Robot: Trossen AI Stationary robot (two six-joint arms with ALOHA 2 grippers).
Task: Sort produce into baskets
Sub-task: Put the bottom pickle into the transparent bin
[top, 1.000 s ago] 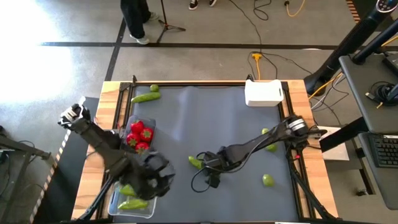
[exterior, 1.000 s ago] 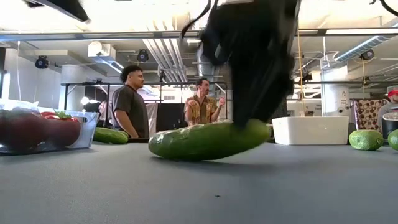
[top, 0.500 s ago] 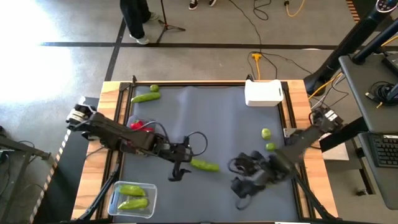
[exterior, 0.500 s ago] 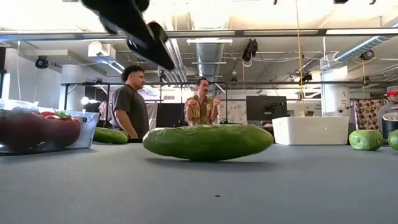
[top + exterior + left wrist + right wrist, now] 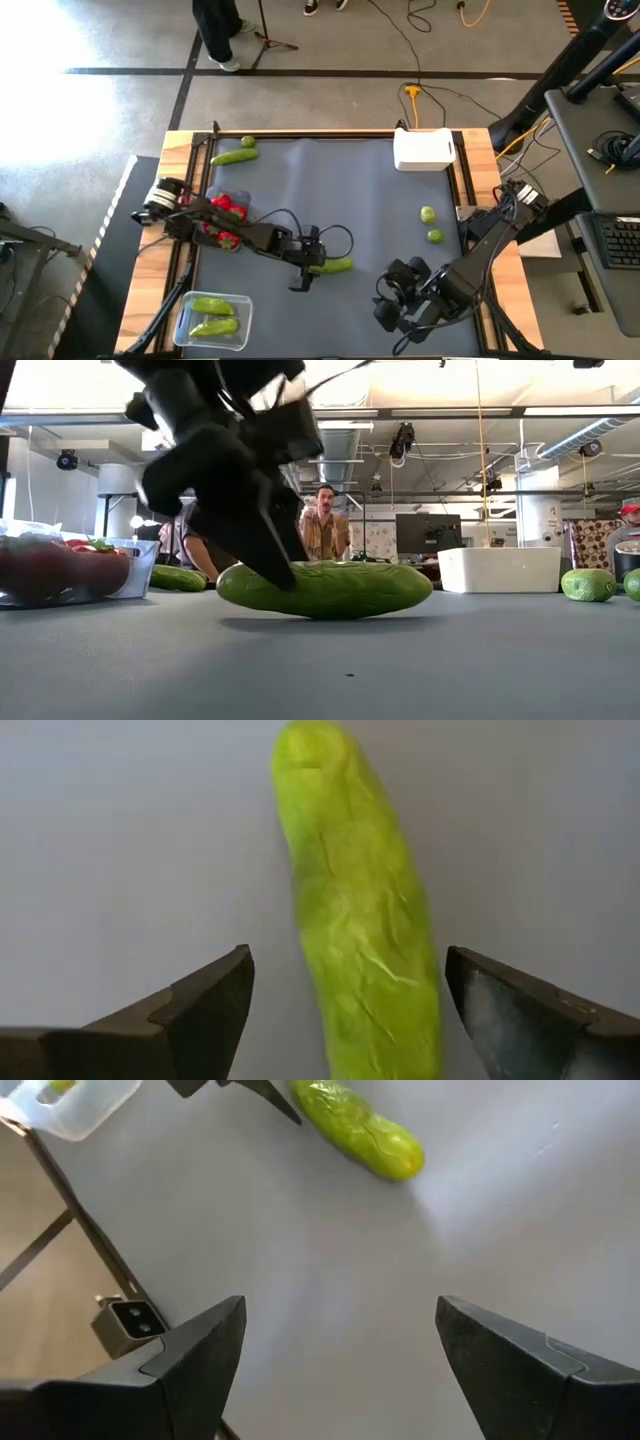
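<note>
A long green cucumber (image 5: 332, 266) lies on its side on the grey mat near the table's middle; it also shows in the low view (image 5: 325, 588). My left gripper (image 5: 306, 268) is open at the cucumber's left end, one finger on each side of it in the left wrist view (image 5: 345, 955), with mat showing in both gaps. My right gripper (image 5: 393, 300) is open and empty over the mat near the front edge, right of the cucumber (image 5: 360, 1130). A clear tub (image 5: 212, 318) at the near left holds two cucumbers. Red pieces (image 5: 226, 214) lie partly under my left arm.
A white box (image 5: 424, 150) stands at the far right. Two lime-green balls (image 5: 428, 214) (image 5: 435, 236) lie near the right edge. A cucumber (image 5: 235, 156) and a ball (image 5: 248, 142) lie at the far left. People stand in the room beyond the table (image 5: 325, 535).
My left gripper has gone from above the clear tub toward the table's right and down to the cucumber's left end. My right gripper has left the cucumber and drawn back toward the near right corner. The cucumber has hardly moved and now lies flat.
</note>
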